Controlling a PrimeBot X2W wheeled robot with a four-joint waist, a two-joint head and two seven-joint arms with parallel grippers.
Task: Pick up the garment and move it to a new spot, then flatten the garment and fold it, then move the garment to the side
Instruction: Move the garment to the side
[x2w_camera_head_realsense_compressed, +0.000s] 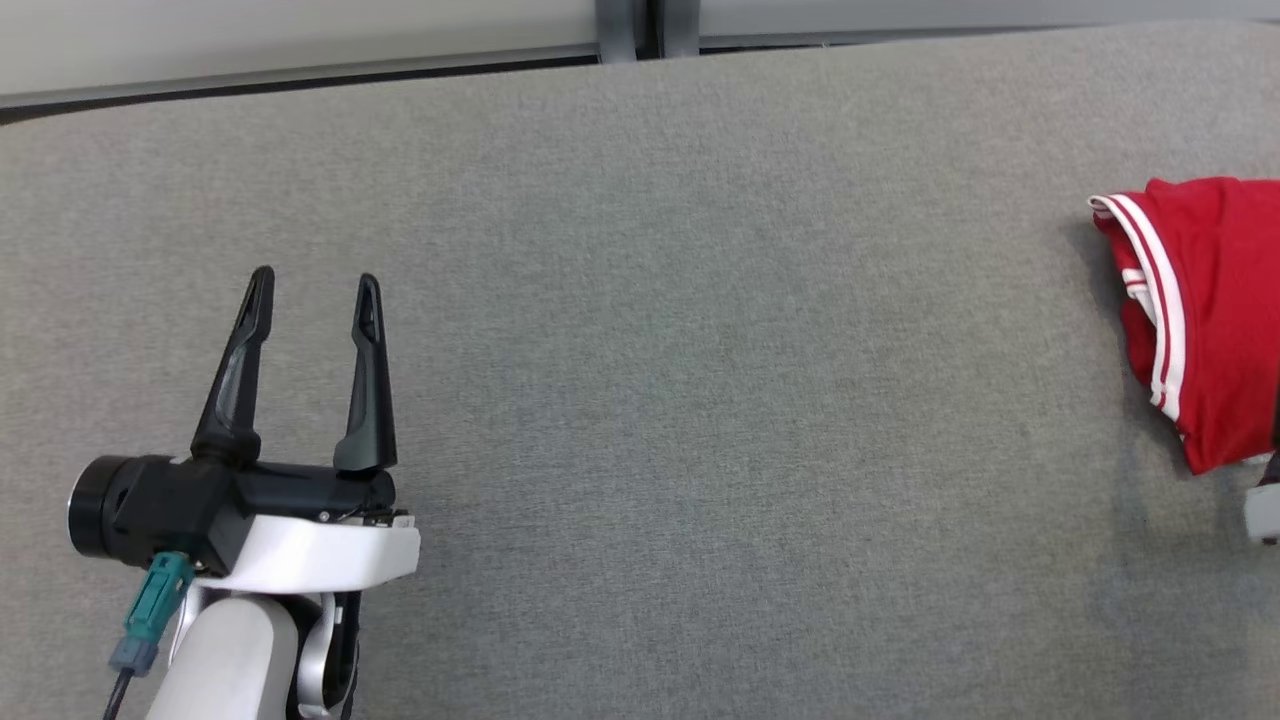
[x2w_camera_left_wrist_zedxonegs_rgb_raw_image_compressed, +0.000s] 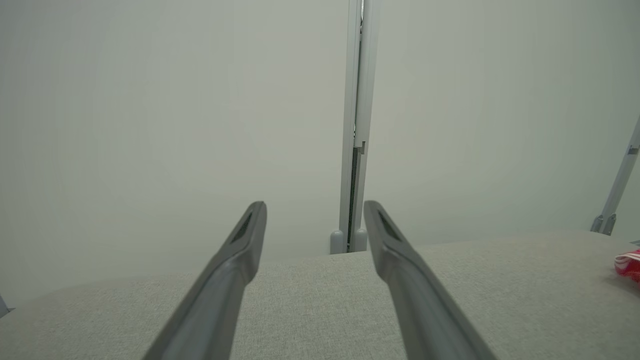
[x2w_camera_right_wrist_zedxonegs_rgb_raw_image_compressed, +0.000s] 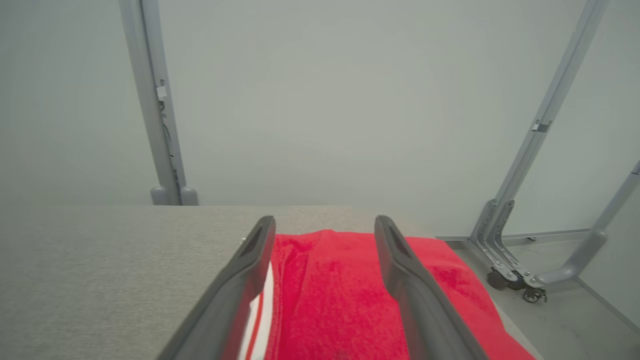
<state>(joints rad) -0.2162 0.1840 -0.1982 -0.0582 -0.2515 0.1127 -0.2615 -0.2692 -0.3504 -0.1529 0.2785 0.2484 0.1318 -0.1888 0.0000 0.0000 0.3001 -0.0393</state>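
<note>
A table (x2w_camera_head_realsense_compressed: 700, 400) covered in grey woven fabric filled the foreground, its far edge running close along a pale, plain wall (x2w_camera_left_wrist_zedxonegs_rgb_raw_image_compressed: 150, 100) of smooth panels. A slim grey metal post (x2w_camera_left_wrist_zedxonegs_rgb_raw_image_compressed: 354, 150) stood behind that far edge, where two panels met. Past the table's right edge, angled grey frame legs (x2w_camera_right_wrist_zedxonegs_rgb_raw_image_compressed: 500, 245) on small casters (x2w_camera_right_wrist_zedxonegs_rgb_raw_image_compressed: 531, 296) rested on a light grey floor (x2w_camera_right_wrist_zedxonegs_rgb_raw_image_compressed: 575, 320). The light was soft and even.

The red garment (x2w_camera_head_realsense_compressed: 1215, 320), trimmed with white stripes along one edge, lies folded and fairly flat on the grey worktop (x2w_camera_head_realsense_compressed: 640, 400), far out at 3 o'clock, near its edge.
</note>
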